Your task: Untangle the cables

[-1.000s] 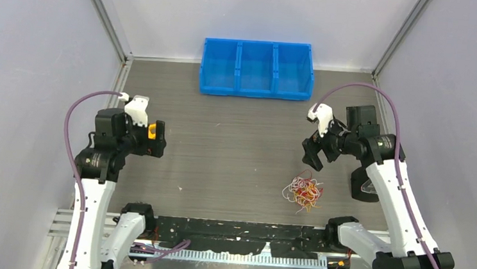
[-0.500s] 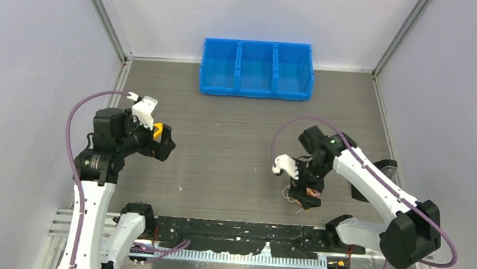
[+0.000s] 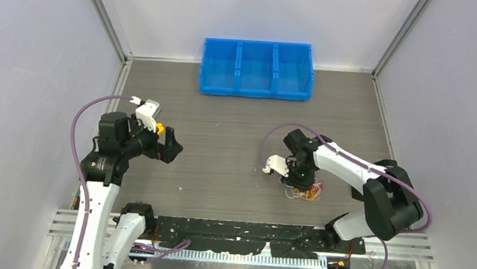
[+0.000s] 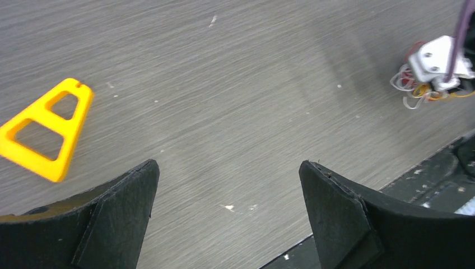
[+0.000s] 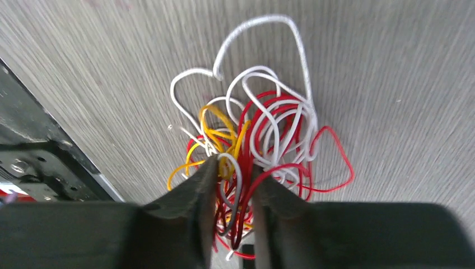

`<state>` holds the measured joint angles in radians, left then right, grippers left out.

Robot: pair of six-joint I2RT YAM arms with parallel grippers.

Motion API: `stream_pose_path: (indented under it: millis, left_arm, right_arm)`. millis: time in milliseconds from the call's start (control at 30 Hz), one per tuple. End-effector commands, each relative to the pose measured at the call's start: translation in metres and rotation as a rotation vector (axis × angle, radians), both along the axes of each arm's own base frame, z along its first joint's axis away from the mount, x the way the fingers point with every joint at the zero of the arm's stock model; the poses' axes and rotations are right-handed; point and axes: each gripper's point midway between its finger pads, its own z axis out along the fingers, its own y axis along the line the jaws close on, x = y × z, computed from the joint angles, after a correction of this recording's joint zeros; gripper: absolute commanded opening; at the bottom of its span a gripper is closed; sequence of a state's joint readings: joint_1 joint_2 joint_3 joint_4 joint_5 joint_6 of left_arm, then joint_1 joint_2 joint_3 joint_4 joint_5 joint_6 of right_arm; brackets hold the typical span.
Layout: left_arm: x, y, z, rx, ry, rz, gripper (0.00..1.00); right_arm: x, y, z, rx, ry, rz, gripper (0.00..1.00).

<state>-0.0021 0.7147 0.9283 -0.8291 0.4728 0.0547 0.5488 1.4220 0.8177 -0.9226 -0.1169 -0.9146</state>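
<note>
Right hand [image 5: 232, 193] — tight around a few strands of the cables [image 5: 269, 123]

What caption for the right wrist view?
Right gripper fingers pinch strands in the tangle of red, yellow and white cables.

Overhead, we see even, diffuse brightness across the counter [image 3: 236, 128], with shadows faint and soft-edged. In the left wrist view its grain shows as fine streaks. In the right wrist view the cables [image 5: 263, 140] are sharp, while the right hand [image 5: 234, 166] is dark and soft.
</note>
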Motion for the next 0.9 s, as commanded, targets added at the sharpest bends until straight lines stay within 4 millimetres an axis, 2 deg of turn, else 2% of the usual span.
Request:
stream_pose_path:
  millis: [0, 33, 67, 100, 200, 233, 267, 300, 333, 367, 400, 433, 467, 500, 533, 600, 867]
  left_arm:
    - [0.002, -0.028, 0.020, -0.148, -0.061, -0.099, 1.00]
    - [0.000, -0.033, 0.021, -0.171, -0.061, -0.123, 0.99]
    - [-0.001, -0.036, 0.021, -0.190, -0.061, -0.142, 0.99]
    - [-0.002, -0.040, 0.021, -0.207, -0.060, -0.166, 1.00]
    - [-0.007, -0.053, 0.019, -0.268, -0.044, -0.239, 0.99]
    - [-0.007, -0.057, 0.018, -0.293, -0.036, -0.257, 0.99]
    - [-0.007, -0.061, 0.019, -0.320, -0.037, -0.279, 1.00]
    - [-0.009, -0.068, 0.020, -0.350, -0.035, -0.314, 1.00]
    - [-0.009, -0.074, 0.022, -0.371, -0.044, -0.339, 1.00]
    - [-0.009, -0.080, 0.023, -0.387, -0.053, -0.355, 0.99]
    - [-0.009, -0.088, 0.024, -0.397, -0.067, -0.379, 1.00]
    - [-0.010, -0.095, 0.023, -0.403, -0.074, -0.402, 0.99]
    - [-0.011, -0.104, 0.026, -0.403, -0.095, -0.433, 1.00]
    - [-0.012, -0.111, 0.026, -0.405, -0.101, -0.460, 1.00]
    - [-0.011, -0.117, 0.027, -0.417, -0.097, -0.477, 0.99]
    - [-0.005, -0.126, 0.028, -0.435, -0.075, -0.488, 1.00]
    - [-0.011, -0.177, 0.025, -0.458, 0.014, -0.630, 0.99]
  right_arm:
    - [0.032, 0.043, 0.030, 0.160, -0.085, -0.046, 0.16]
    - [0.036, 0.063, 0.048, 0.256, -0.080, -0.064, 0.13]
    - [0.034, 0.072, 0.061, 0.308, -0.068, -0.072, 0.08]
    - [0.035, 0.094, 0.085, 0.422, -0.049, -0.080, 0.06]
    - [0.029, 0.137, 0.139, 0.673, 0.020, -0.123, 0.05]
    - [0.036, 0.150, 0.158, 0.746, -0.004, -0.117, 0.05]
    - [0.029, 0.160, 0.174, 0.823, 0.043, -0.140, 0.06]
    - [0.037, 0.172, 0.191, 0.900, 0.013, -0.127, 0.05]
    - [0.030, 0.179, 0.206, 0.968, 0.064, -0.163, 0.05]
    - [0.036, 0.189, 0.219, 1.039, 0.040, -0.147, 0.05]
    - [0.030, 0.195, 0.230, 1.083, 0.110, -0.173, 0.05]
    - [0.033, 0.201, 0.241, 1.129, 0.114, -0.162, 0.05]
    - [0.029, 0.207, 0.247, 1.154, 0.190, -0.194, 0.05]
    - [0.035, 0.214, 0.256, 1.204, 0.178, -0.183, 0.06]
    - [0.034, 0.217, 0.260, 1.223, 0.239, -0.235, 0.05]
    - [0.037, 0.226, 0.271, 1.295, 0.254, -0.236, 0.05]
    - [0.029, 0.243, 0.264, 1.305, 0.342, -0.237, 0.06]
